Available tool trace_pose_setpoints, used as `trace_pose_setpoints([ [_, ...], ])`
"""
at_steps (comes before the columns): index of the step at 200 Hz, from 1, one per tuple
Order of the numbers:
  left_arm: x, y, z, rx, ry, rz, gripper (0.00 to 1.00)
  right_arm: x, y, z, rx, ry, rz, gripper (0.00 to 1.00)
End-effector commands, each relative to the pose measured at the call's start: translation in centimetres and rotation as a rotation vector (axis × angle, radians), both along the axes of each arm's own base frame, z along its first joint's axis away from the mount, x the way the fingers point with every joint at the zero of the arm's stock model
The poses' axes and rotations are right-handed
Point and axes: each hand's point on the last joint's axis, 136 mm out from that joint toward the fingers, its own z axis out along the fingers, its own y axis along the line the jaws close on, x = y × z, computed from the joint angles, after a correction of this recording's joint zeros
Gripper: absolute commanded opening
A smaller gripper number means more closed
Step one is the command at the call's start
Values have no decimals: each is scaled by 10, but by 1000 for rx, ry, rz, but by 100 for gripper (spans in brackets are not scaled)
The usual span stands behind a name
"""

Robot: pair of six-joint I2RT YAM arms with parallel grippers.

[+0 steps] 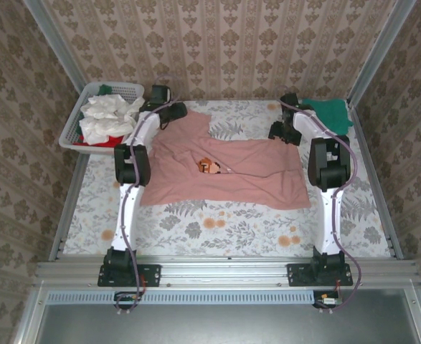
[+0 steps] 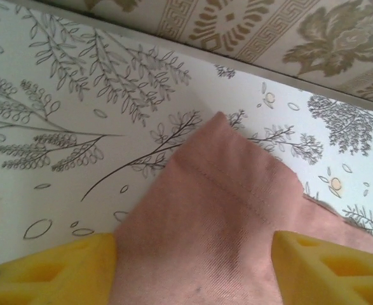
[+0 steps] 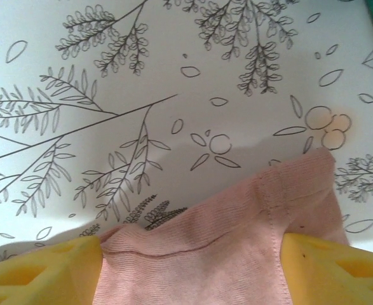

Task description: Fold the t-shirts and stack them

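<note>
A flower-patterned table (image 1: 217,222) carries a dusty-pink t-shirt (image 1: 232,175) spread flat at its centre, chest up, with two robot arms reaching over it from 6 o'clock. A white slatted basket (image 1: 72,125) sits off the table's corner at 10 o'clock, heaped with crumpled white shirts (image 1: 106,118) over a red one (image 1: 106,143). A teal-green shirt (image 1: 328,111) lies at the far edge at 1 o'clock. The left gripper (image 1: 173,112) is at the pink shirt's 11 o'clock corner; its wrist camera shows the yellow fingers (image 2: 46,273) spread wide, a stitched point of pink cloth (image 2: 218,210) lying between them, not pinched. The right gripper (image 1: 278,131), at the shirt's 1 o'clock corner, is likewise parted, its fingers (image 3: 339,273) on either side of a seamed edge (image 3: 237,222). A small pixel-art figure (image 1: 209,166) marks the chest.
</note>
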Motion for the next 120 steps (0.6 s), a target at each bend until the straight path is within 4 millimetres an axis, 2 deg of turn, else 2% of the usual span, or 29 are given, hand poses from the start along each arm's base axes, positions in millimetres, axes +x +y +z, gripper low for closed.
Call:
trace_pose_setpoints([
  [1, -15, 6, -13, 112, 70, 16, 57, -3, 10, -9, 67, 35, -5, 74],
  [29, -25, 16, -12, 210, 103, 9, 47, -5, 13, -19, 92, 63, -2, 71],
  [43, -29, 20, -12, 257, 115, -7, 41, -5, 13, -22, 120, 66, -9, 66],
  [72, -36, 18, -11, 330, 120, -70, 33, -4, 16, -15, 148, 50, -9, 58],
  [97, -38, 17, -10, 362, 116, -106, 18, -2, 18, -6, 159, 25, -5, 50],
  [120, -35, 17, -4, 356, 98, -123, 14, -3, 17, -2, 160, 23, 2, 44],
])
